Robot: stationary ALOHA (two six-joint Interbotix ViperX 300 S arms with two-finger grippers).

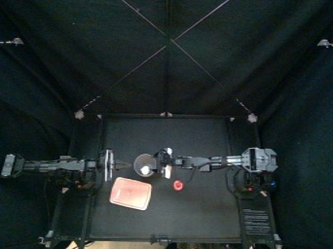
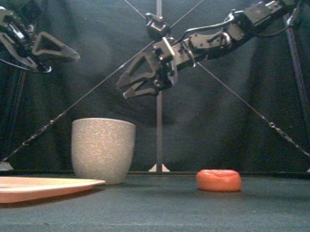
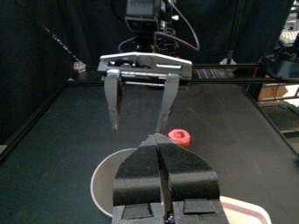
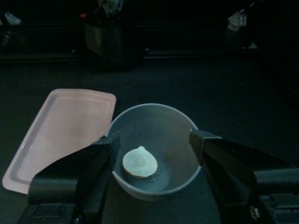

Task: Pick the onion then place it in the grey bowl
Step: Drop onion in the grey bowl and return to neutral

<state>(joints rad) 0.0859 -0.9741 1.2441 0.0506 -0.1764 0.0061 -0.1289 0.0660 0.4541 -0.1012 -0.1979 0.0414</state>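
Nearest the front edge of the black tabletop (image 2: 158, 207), a flat pink tray (image 2: 36, 187) lies to the left. A small round red toy (image 2: 219, 179) sits to the right, apart from everything else.

Behind the tray stands the tall grey speckled cup (image 2: 103, 149). The pale, drop-shaped toy onion (image 4: 140, 162) already lies on its floor, touching neither jaw.

The right tool (image 3: 142, 124) hangs above the cup's mouth with its jaws spread wide and empty, so what remains is likely the retreat. It should rise straight up until both jaws are clear of the rim, and only then swing back to the right. A sideways pull too early could catch the rim and tip the cup.

The left tool (image 3: 162, 144) hangs near the cup with its jaws pressed together on nothing, and is best left still.
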